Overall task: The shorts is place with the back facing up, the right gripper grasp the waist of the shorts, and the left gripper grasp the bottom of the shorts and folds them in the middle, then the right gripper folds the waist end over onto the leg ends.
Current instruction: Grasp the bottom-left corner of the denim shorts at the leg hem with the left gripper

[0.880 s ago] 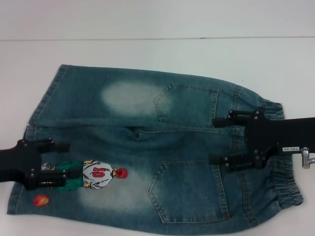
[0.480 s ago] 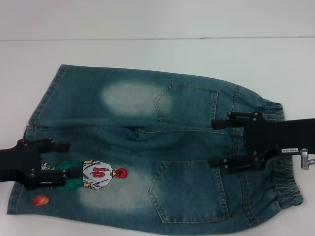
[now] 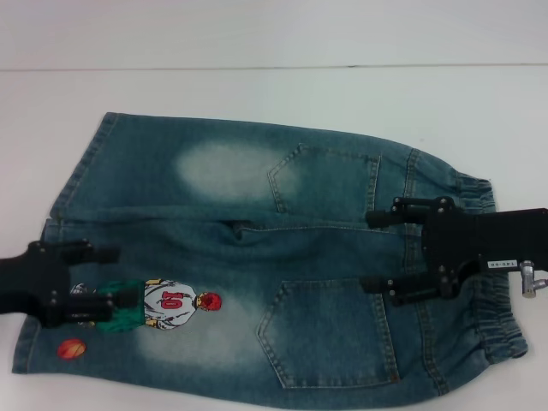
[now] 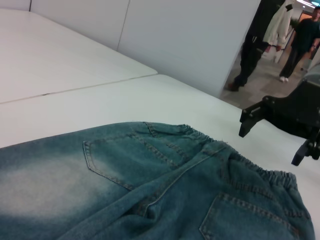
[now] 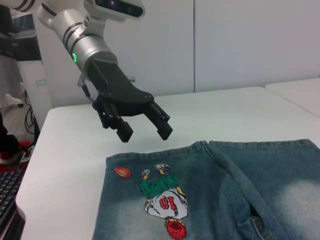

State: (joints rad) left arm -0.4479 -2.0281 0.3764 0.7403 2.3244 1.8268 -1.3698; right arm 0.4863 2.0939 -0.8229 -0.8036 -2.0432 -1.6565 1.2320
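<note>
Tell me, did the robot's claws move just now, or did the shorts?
The left gripper and the right gripper barely moved. Both are open, above the shorts, and have not grasped them. The shorts lie flat as before.

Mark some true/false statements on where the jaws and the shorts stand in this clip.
1. The shorts lie flat with the back pockets up. True.
2. The left gripper is shut on the leg hems. False: its jaws are open and it hangs above the hems, clear of the denim.
3. The right gripper is over the waist end, jaws open. True.
4. The shorts are already folded in half. False: both legs are spread out side by side.
5. The orange ball patch sits by the waistband. False: it is near the leg hem, beside the left gripper.
</note>
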